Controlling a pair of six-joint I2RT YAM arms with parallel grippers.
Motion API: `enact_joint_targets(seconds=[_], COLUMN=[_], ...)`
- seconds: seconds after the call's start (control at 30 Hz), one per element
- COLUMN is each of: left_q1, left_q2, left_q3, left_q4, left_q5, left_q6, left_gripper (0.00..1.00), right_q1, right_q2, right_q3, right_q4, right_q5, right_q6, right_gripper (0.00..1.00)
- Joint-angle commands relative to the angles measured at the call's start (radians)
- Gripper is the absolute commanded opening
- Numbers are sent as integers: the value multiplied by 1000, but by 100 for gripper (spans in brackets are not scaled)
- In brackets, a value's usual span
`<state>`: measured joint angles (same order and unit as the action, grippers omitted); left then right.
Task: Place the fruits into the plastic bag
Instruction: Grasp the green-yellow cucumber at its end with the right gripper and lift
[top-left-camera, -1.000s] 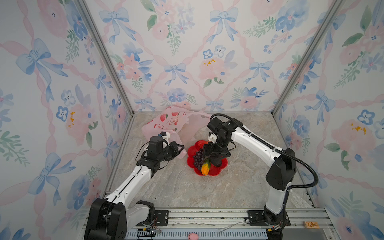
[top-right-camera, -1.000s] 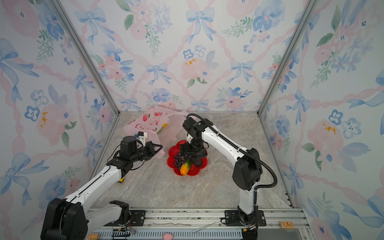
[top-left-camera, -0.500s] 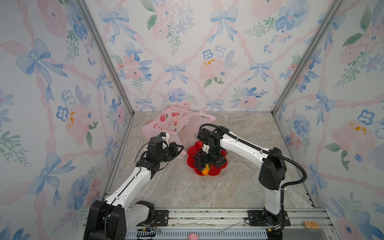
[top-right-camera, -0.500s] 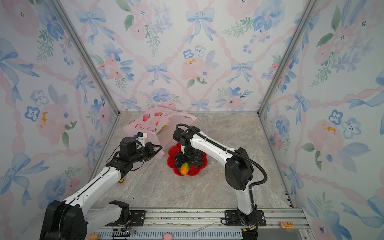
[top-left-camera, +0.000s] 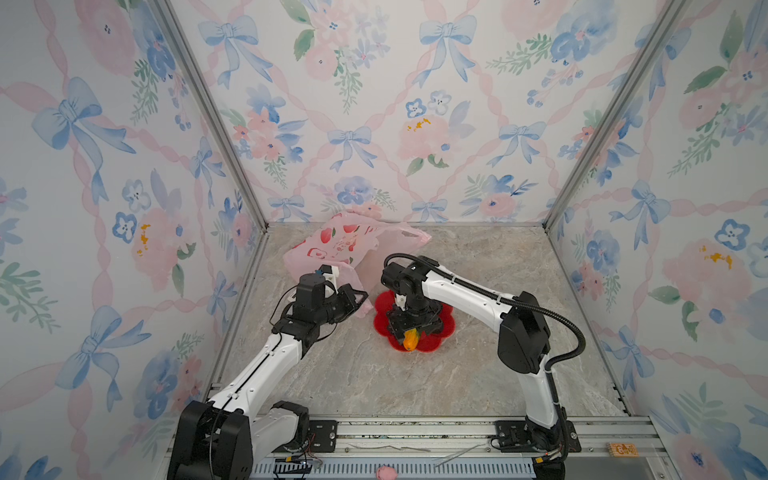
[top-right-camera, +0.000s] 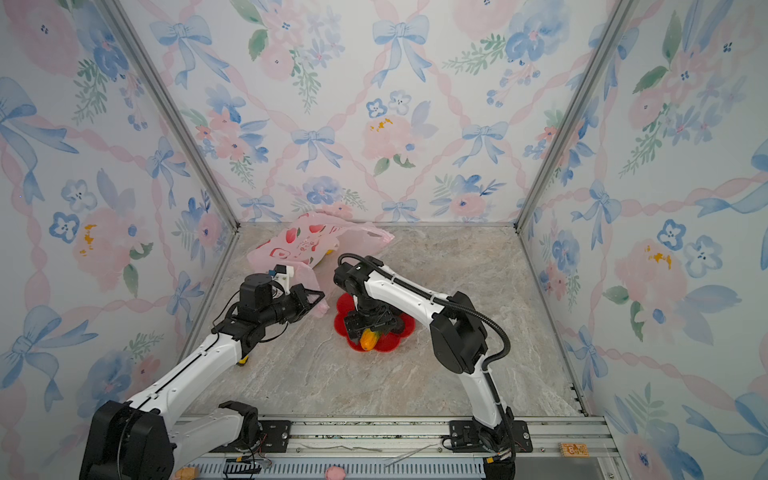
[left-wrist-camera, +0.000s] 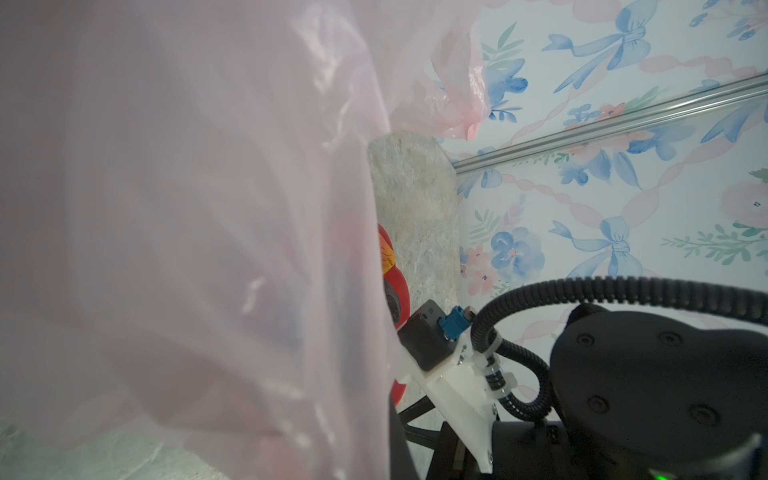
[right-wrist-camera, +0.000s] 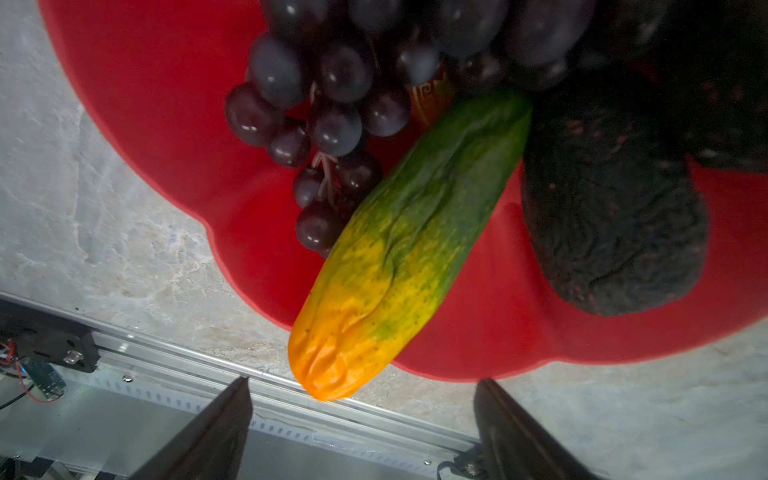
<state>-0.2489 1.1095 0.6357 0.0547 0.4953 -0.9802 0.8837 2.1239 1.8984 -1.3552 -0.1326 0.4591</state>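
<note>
You are holding your right gripper (right-wrist-camera: 363, 380), jaws apart and empty, over the red plate (right-wrist-camera: 145, 104). The long green-orange fruit (right-wrist-camera: 415, 232) is lying with its orange tip in line with their gap, long axis slanting away. Your left gripper (top-left-camera: 357, 299) is pinching the plastic bag (top-left-camera: 332, 245), just beside.

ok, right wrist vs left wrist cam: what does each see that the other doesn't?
Right wrist only, clearly: the grape bunch, the green-to-orange long fruit and a dark wrinkled oval lying on the plate, with the right gripper open over them. Left wrist only: the plastic bag filling most of the frame, the right arm's black cable and the wallpapered wall. Shared: the red plate, only a sliver at the bag's edge in the left wrist view, and the marble tabletop.
</note>
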Motion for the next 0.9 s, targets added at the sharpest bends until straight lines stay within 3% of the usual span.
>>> enact_joint_targets(seconds=[0.0, 0.27, 0.6, 0.87], left_q1=[0, 1, 2, 4], left_q2=[-12, -16, -20, -18], left_q3=[-9, -18, -22, -20], left_q4=[-1, 2, 7, 7], left_q5=[6, 2, -3, 0], left_q6=[14, 14, 9, 9], left_gripper=[0, 0, 0, 0], right_q1=[18, 32, 31, 30], right_q2=[35, 64, 68, 74], right_q3=[41, 42, 38, 31], right_q4=[-51, -79, -74, -59], right_q5=[40, 93, 116, 108], right_q6=[-18, -40, -47, -43], right_gripper=[85, 81, 63, 65])
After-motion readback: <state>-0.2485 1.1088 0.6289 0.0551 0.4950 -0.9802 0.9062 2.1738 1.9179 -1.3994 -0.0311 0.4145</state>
